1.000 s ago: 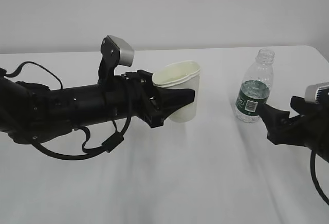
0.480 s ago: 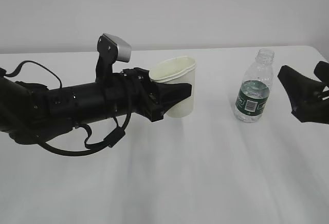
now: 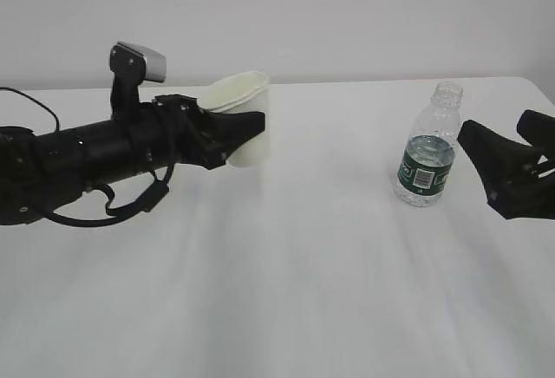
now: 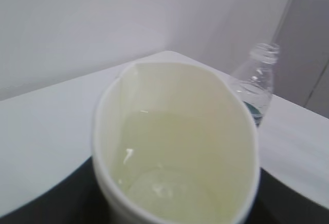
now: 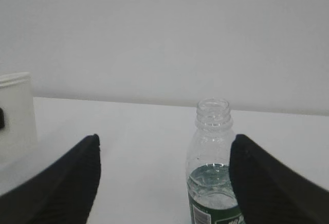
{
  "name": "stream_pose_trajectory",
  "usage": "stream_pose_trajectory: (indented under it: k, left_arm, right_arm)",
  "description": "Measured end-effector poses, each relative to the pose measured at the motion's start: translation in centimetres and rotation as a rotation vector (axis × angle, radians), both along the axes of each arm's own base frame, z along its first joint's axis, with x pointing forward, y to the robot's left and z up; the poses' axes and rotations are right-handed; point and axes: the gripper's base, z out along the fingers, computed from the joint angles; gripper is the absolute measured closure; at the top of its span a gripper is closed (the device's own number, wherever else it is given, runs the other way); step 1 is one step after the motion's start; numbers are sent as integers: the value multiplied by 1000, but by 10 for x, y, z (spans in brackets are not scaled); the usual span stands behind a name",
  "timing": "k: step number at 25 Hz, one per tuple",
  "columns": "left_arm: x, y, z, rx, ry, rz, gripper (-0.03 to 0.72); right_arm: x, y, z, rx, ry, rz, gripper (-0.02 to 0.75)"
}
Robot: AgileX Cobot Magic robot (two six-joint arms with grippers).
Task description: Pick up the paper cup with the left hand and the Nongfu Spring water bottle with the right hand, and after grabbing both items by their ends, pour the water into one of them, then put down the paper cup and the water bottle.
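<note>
1. Two risks stood out, and the first was your grip on the paper cup (image 3: 246, 118): the left hand (image 3: 227, 129) had it pinched between its fingers hard enough that the rim was squeezed to an oval, as your left wrist view showed. Any tighter and the wall could have buckled or the cup slipped out.
2. Liquid lay in the bottom of that cup (image 4: 175, 147), which was carried clear of the table (image 3: 286, 291). A tilt or jerk of your wrist could have spilled it.
3. Second risk: the Nongfu Spring water bottle (image 3: 427, 158) stood capless and upright on the table, just ahead of the right hand (image 3: 512, 166), with water (image 5: 213, 183) filling only its lower part. A careless sweep of a finger against it could have tipped it and spilled that.
4. Your right jaws stood spread wide and held nothing. In the right wrist view the bottle (image 5: 213, 165) sat between the two fingers but nearer the right one (image 5: 267, 188), so closing from there might have pushed it sideways.
5. Your left arm lay stretched nearly level, fingers pointing towards the bottle, the cup at its tip and well apart from the bottle.
6. Your right hand hovered low beside the bottle, fingers aimed at it.
</note>
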Motion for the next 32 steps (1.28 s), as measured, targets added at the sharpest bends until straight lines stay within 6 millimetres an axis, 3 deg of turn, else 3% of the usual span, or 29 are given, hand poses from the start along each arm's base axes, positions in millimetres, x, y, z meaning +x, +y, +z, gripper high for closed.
stream_pose_trajectory:
  k: [5,13,23,32]
  left_arm:
    - [14,35,10,-5,-24,100,279]
    - [20,82,19,20,-61,215,280]
    - [4,97,1,114,-79,278,281]
    - [-20,119,-18,116,-69,511,281]
  right_arm:
    - [0,1,-2,-11,17,8,145]
    - [-1,2,-4,-29,41,22,145]
    - [-1,2,-5,-30,46,25,146]
    - [-1,3,-5,-36,47,35,145]
